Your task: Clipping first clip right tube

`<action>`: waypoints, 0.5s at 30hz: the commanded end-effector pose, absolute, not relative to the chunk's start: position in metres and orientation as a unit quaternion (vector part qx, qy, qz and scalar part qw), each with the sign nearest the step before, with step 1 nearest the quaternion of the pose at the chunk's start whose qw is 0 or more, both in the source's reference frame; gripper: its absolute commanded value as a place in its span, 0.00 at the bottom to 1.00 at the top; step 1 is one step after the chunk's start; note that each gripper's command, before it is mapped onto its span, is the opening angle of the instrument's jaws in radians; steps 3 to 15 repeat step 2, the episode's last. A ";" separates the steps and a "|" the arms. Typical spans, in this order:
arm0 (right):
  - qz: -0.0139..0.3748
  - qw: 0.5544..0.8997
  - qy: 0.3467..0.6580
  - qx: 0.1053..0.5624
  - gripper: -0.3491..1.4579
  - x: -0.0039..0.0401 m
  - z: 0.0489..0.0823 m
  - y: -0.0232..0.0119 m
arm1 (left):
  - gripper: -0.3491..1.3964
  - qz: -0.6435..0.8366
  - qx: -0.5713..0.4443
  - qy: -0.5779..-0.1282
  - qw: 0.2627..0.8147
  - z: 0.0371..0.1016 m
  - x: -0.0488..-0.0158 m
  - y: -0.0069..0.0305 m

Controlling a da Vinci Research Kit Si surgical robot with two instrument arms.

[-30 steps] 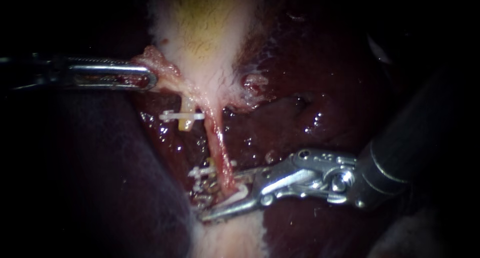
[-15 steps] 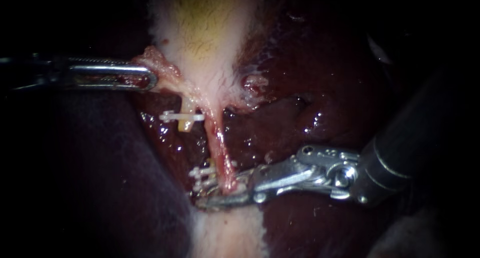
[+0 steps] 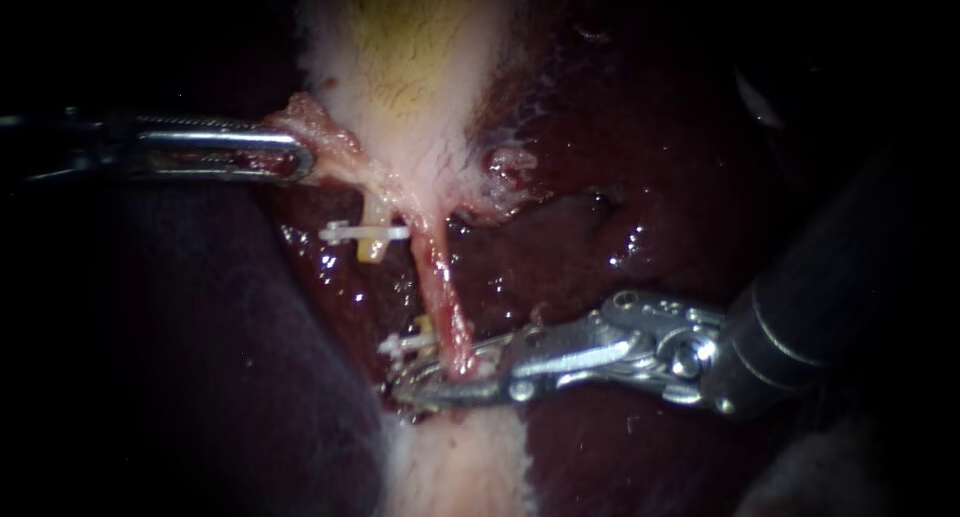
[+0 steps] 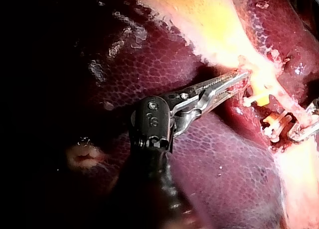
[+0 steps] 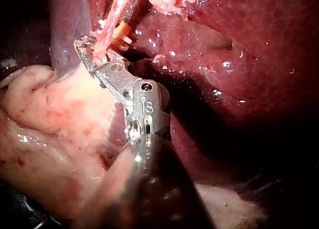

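The pink right tube [image 3: 440, 297] runs down from the pale gallbladder [image 3: 400, 67]. My right instrument [image 3: 405, 385] comes in from the right, its two jaws squeezed together around the tube's lower end; the right wrist view shows the same grip at its jaws [image 5: 88, 49]. To the left hangs a short yellowish tube stump [image 3: 372, 247] with a white clip [image 3: 362, 233] across it. A second white clip [image 3: 402, 345] sits lower, just left of the right tube. My left instrument [image 3: 300, 157] holds a reddish fold of gallbladder tissue [image 3: 318, 122]; its tip [image 4: 243, 77] shows in the left wrist view.
Dark red liver [image 3: 620, 177] lies right of and behind the tubes, with a darker lobe [image 3: 200, 357] at the lower left. Pale fatty tissue [image 3: 455, 467] spreads below the right instrument's jaws. The right instrument's dark shaft [image 3: 840, 307] fills the right side.
The right instrument's jaws, wide apart around the right tube a second ago, have closed down on it. The left instrument and the clipped stump have not moved.
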State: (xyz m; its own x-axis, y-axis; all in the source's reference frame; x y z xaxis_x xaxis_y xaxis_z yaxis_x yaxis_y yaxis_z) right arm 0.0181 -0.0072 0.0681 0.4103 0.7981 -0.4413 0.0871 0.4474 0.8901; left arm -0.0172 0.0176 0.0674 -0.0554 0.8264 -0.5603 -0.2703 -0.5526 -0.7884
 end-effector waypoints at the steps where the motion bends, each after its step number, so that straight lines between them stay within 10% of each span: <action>1: 0.253 0.702 0.480 0.460 0.00 0.0181 0.0682 -0.0072 | 0.00 0.682 -0.557 -0.249 0.402 0.0674 -0.0173 0.0177; 15: 0.253 0.702 0.480 0.460 0.00 0.0181 0.0682 -0.0072 | 0.00 0.682 -0.557 -0.249 0.402 0.0675 -0.0173 0.0177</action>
